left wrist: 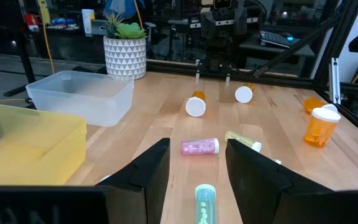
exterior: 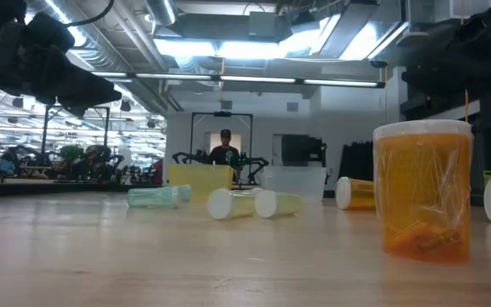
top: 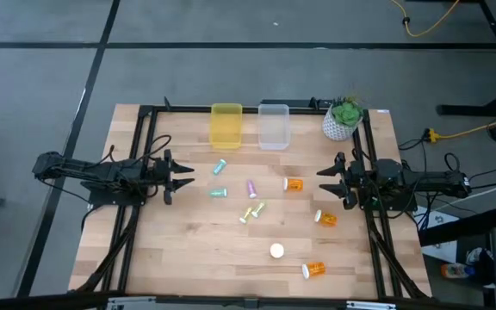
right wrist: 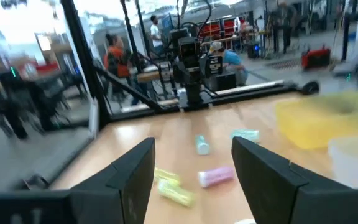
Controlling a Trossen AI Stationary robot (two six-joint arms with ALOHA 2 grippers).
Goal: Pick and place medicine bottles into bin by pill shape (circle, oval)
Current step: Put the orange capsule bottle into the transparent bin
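Several medicine bottles lie on their sides on the wooden table point(top: 188, 250): two teal point(top: 220, 165) point(top: 219, 193), one purple point(top: 251, 188), two yellow-green point(top: 252, 212), and three orange point(top: 293, 184) point(top: 325, 218) point(top: 313, 269). One orange bottle point(exterior: 422, 192) stands upright, its white cap point(top: 276, 251) up. My left gripper point(top: 186, 176) is open and empty at the table's left, pointing at the bottles; a teal bottle point(left wrist: 204, 202) lies just ahead of it. My right gripper point(top: 324, 182) is open and empty at the right, near an orange bottle.
A yellow bin point(top: 226, 126) and a clear bin point(top: 273, 126) stand side by side at the far edge. A white-potted plant point(top: 344, 119) stands at the far right corner. Black frame rails point(top: 136, 198) run along the table's sides. People show in the room behind.
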